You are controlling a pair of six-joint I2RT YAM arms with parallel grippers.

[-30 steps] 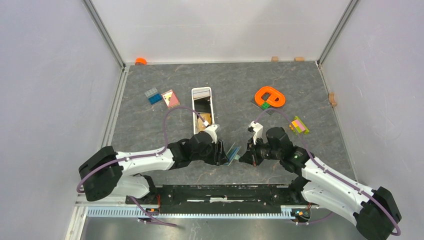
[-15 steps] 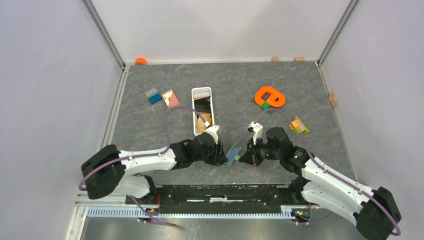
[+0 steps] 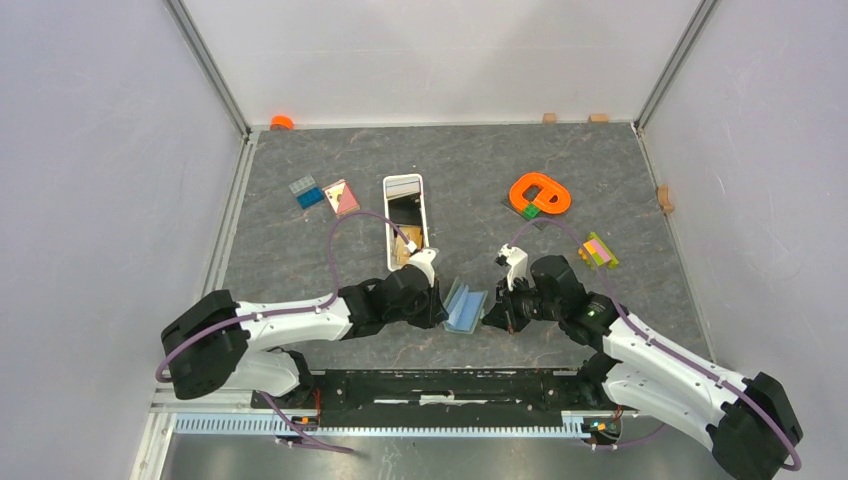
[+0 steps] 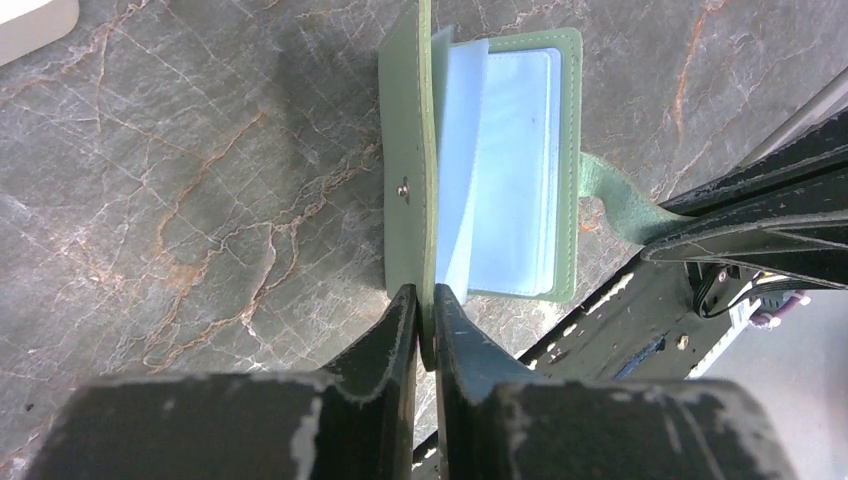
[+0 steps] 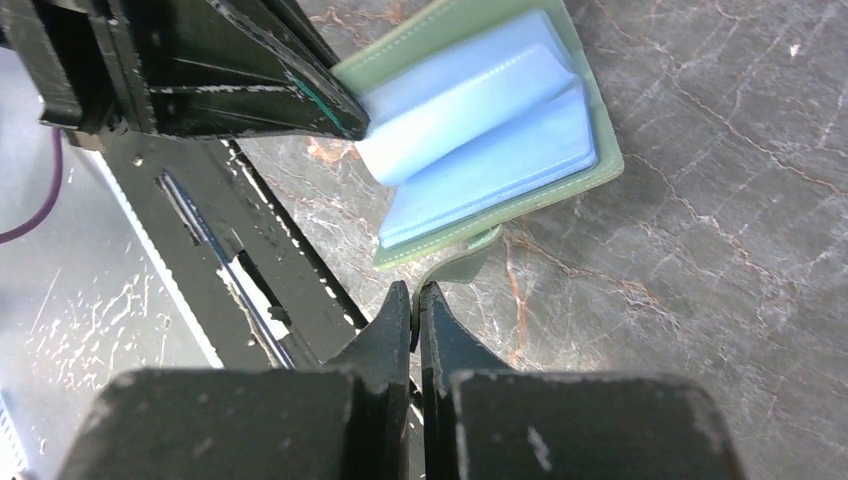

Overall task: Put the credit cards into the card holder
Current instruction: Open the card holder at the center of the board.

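Observation:
The card holder (image 3: 466, 306) is held open above the table between my two grippers, sage-green outside with pale blue sleeves (image 4: 510, 170) fanned inside. My left gripper (image 4: 425, 322) is shut on the bottom edge of its upright left cover (image 4: 405, 190), the one with the snap stud. My right gripper (image 5: 415, 300) is shut on the green snap strap (image 5: 455, 268) at the holder's right side. In the top view the left gripper (image 3: 440, 300) and the right gripper (image 3: 492, 315) flank the holder. Credit cards lie in the white tray (image 3: 388, 215): a black one (image 3: 405, 211) and a tan one (image 3: 404, 254).
An orange ring-shaped piece (image 3: 540, 193) with a green block sits at the back right, and a pink-and-yellow block (image 3: 600, 250) lies beside the right arm. Blue blocks (image 3: 305, 190) and a pink tile (image 3: 342, 197) lie left of the tray. The base rail (image 3: 450, 385) runs just below the holder.
The card holder has gone from standing nearly edge-on to spread open between the grippers. The left jaws have closed on its cover. The right gripper kept its hold on the strap.

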